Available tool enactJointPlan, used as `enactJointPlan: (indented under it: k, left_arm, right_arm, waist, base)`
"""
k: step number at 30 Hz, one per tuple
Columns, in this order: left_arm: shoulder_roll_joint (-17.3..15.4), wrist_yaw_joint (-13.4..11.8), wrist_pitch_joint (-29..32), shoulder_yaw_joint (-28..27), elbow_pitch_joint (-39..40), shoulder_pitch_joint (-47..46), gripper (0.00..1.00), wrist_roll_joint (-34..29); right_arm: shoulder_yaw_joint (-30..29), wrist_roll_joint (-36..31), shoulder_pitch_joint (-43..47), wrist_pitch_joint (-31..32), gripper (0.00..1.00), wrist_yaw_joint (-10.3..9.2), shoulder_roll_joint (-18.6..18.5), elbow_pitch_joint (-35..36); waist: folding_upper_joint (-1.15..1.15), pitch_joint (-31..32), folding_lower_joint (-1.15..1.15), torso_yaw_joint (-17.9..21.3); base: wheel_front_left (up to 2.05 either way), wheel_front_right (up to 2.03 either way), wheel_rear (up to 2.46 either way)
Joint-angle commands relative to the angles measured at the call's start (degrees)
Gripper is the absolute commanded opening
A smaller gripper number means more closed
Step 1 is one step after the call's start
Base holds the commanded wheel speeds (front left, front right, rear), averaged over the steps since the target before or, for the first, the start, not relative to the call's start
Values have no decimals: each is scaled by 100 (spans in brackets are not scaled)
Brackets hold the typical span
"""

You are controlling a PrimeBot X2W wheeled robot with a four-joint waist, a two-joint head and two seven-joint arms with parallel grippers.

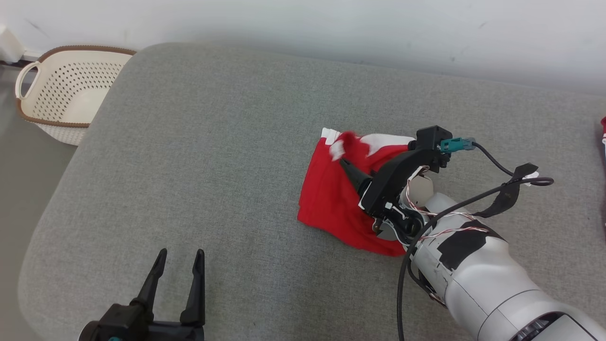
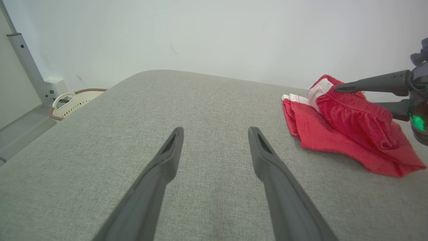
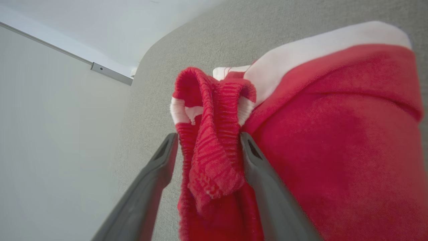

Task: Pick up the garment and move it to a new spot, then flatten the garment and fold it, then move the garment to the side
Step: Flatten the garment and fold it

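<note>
The garment point(image 1: 329, 194), red with white trim, lies bunched on the grey cushion point(image 1: 213, 142) right of centre. My right gripper point(image 1: 349, 163) is over it with its jaws apart. In the right wrist view a ribbed fold of the garment point(image 3: 214, 147) hangs loose between the fingers of the right gripper point(image 3: 207, 137). From the left wrist view the garment point(image 2: 334, 134) sits at the right, with a right-arm finger point(image 2: 374, 83) above its raised waistband. My left gripper point(image 1: 182, 253) stands open and empty near the front edge, well left of the cloth; it point(image 2: 215, 134) points across bare cushion.
A cream perforated laundry basket point(image 1: 71, 90) stands on the floor off the cushion's far left corner, also visible as the basket point(image 2: 77, 100) in the left wrist view. A white wall runs behind. Something red point(image 1: 603, 130) shows at the right edge.
</note>
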State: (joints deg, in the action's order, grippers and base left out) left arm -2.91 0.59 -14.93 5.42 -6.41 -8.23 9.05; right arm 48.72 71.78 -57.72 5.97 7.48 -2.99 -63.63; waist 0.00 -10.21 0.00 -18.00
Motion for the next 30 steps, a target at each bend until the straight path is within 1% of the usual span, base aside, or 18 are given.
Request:
enactJointPlan:
  k: [1, 5, 8, 14, 17, 20, 23, 27, 30]
  left_arm:
    - [-2, -12, -20, -45, -22, 12, 100, 21]
    - [-1, -3, -20, -90, -16, 75, 100, -32]
    - [-2, 14, -20, -145, -3, 127, 100, -67]
    - [-3, 21, -20, -229, 59, 231, 100, -151]
    - [-2, 28, -20, -276, 87, 273, 100, -184]
    - [-3, 28, -20, -324, 129, 330, 100, -213]
    - [-2, 22, -20, -377, 174, 376, 100, -244]
    - [-3, 16, -20, -435, 242, 408, 100, -284]
    - [-3, 13, -20, -465, 288, 396, 100, -302]
  right_arm:
    - [50, 68, -19, -68, 100, 2, 18, 30]
    - [109, 82, -11, -196, 100, 2, 18, 131]
    - [130, 68, -4, -456, 100, 2, -39, 334]
    - [317, -158, 104, -1060, 100, 2, -420, 783]
    - [453, -336, 139, -1367, 100, 2, -649, 860]
    - [497, -344, 246, -1564, 100, 2, -796, 888]
    - [593, -466, 303, -1684, 100, 2, -949, 810]
    - [640, -432, 406, -1690, 100, 2, -1016, 706]
    - [676, -368, 462, -1558, 100, 2, -996, 588]
  waist:
    - [0, 35, 0, 40]
    - [0, 89, 0, 111]
    - [0, 149, 0, 185]
    - [0, 274, 0, 325]
    - [0, 315, 0, 387]
    - [0, 355, 0, 442]
    - [0, 383, 0, 489]
    - [0, 376, 0, 546]
    - [0, 338, 0, 569]
  base:
    - [0, 0, 0]
    - [0, 0, 0]
    - [0, 0, 0]
    - [0, 0, 0]
    - [0, 0, 0]
    - [0, 0, 0]
    - [0, 0, 0]
    - [0, 0, 0]
    - [0, 0, 0]
